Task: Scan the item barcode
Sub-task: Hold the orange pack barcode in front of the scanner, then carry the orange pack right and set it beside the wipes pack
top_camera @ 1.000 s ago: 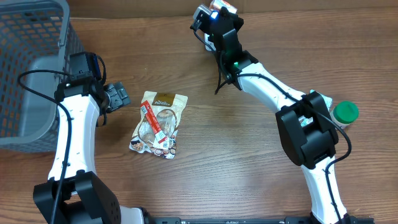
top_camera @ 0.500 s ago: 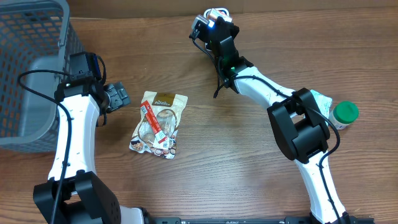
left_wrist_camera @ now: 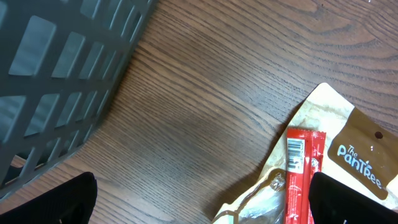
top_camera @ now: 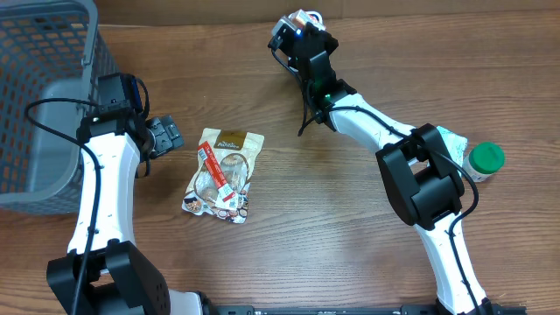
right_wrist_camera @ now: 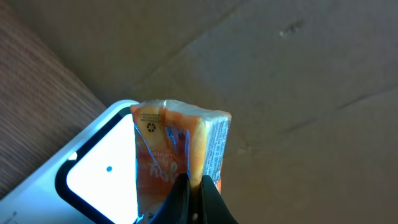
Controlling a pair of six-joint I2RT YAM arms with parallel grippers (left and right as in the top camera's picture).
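Pinching orange packet [right_wrist_camera: 177,146] in right jaws, tight | left jaws spread wide, empty

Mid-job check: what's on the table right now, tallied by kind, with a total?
Snack packs: 3 (brown pouch, red stick pack, light-blue packet)
Bottle: 1
Basket: 1
Scanner: 1
Total: 6

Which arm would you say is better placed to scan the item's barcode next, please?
Right. The right gripper is shut on the orange packet, held right in front of the white scanner. The left gripper is open, holding nothing, beside the snack pouch, well away from the scanner.
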